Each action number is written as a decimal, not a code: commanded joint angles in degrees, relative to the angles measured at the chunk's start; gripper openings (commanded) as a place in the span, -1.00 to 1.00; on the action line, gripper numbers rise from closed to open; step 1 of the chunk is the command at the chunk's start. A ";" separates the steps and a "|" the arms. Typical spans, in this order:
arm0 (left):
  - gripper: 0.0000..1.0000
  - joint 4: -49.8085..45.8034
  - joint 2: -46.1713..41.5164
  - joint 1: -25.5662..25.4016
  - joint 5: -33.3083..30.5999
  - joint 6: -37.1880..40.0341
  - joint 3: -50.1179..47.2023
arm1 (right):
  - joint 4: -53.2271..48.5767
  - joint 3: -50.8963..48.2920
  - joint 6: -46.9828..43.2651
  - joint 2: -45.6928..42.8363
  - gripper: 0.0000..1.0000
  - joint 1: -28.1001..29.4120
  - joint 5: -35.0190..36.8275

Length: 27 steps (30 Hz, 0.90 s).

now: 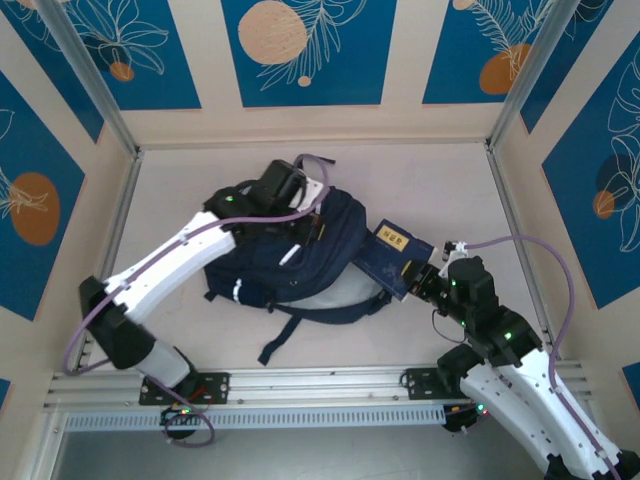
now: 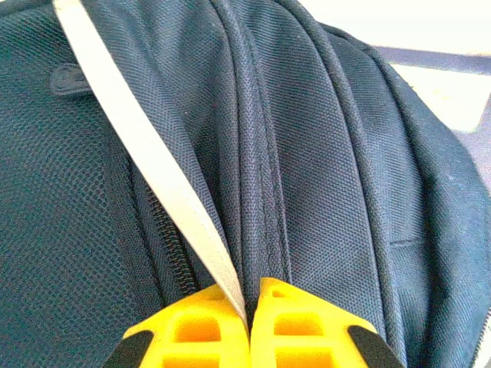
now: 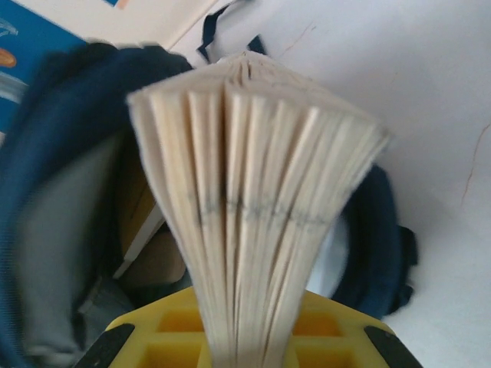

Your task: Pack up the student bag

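The student bag (image 1: 290,270), dark navy, lies on its side in the middle of the table with its mouth facing right. My left gripper (image 1: 308,228) rests on the bag's top; in the left wrist view its yellow fingers (image 2: 199,330) are shut on a fold of navy fabric and a pale stripe (image 2: 153,169) beside a zipper. My right gripper (image 1: 422,277) is shut on a dark blue book (image 1: 392,255) at the bag's mouth. From the right wrist the book's pages (image 3: 253,184) fan out above the gripper (image 3: 245,349), pointing into the open bag (image 3: 61,153).
Something brown and white (image 3: 146,245) lies inside the bag's opening. A dark strap (image 1: 280,338) trails from the bag toward the front rail (image 1: 320,385). Metal posts (image 1: 95,75) and patterned walls close in the table on three sides.
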 commanded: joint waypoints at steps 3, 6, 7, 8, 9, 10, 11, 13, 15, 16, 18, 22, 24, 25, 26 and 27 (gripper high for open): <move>-1.00 4.16 -7.29 6.58 8.42 0.24 3.55 | 4.22 0.95 -2.56 -2.80 -1.00 -0.67 -11.85; -1.00 5.37 -7.96 8.67 10.37 -1.27 3.08 | 7.14 0.31 -0.21 -2.69 -1.00 -0.93 -18.34; -1.00 6.09 -8.08 9.30 11.25 -1.77 2.71 | 8.14 -0.08 1.29 -2.57 -1.00 -1.08 -20.31; -1.00 6.66 -8.11 9.85 12.10 -2.37 2.53 | 9.17 -0.53 3.16 -2.40 -1.00 -1.14 -22.16; -1.00 7.10 -8.17 10.18 12.77 -2.90 2.44 | 10.13 -0.88 4.94 -2.14 -1.00 -1.43 -23.40; -1.00 7.86 -8.12 10.45 13.68 -3.35 2.26 | 11.64 -1.68 7.32 -1.79 -1.00 -1.61 -25.19; -1.00 8.38 -8.11 10.54 14.53 -3.63 2.24 | 14.00 -2.81 10.09 -1.23 -1.00 -1.80 -27.16; -1.00 8.76 -7.82 10.62 15.48 -3.81 2.63 | 19.41 -5.00 15.00 0.50 -1.00 -2.18 -30.55; -1.00 8.82 -7.63 10.63 16.29 -3.44 3.05 | 24.67 -6.55 18.50 2.35 -1.00 -2.35 -32.61; -1.00 8.77 -7.74 10.63 16.40 -3.26 3.03 | 26.70 -7.04 19.59 3.23 -1.00 -2.36 -32.78; -1.00 8.95 -7.84 10.59 16.68 -3.11 2.95 | 30.01 -7.80 21.44 5.05 -1.00 -2.26 -32.46; -1.00 9.25 -7.81 10.70 17.70 -2.97 3.30 | 39.72 -9.68 25.17 10.85 -1.00 -1.50 -30.36; -1.00 9.60 -7.75 10.65 18.11 -3.11 3.39 | 41.78 -9.05 25.15 14.77 -1.00 -1.17 -28.65; -1.00 9.80 -7.70 10.66 18.35 -3.11 3.43 | 43.44 -8.81 24.61 16.83 -1.00 -0.99 -27.74; -1.00 10.03 -7.62 10.65 18.64 -3.30 3.48 | 44.72 -8.51 24.43 18.91 -1.00 -0.87 -26.66; -1.00 10.17 -7.58 10.65 18.95 -3.38 3.56 | 45.80 -8.21 24.22 20.81 -1.00 -0.78 -25.86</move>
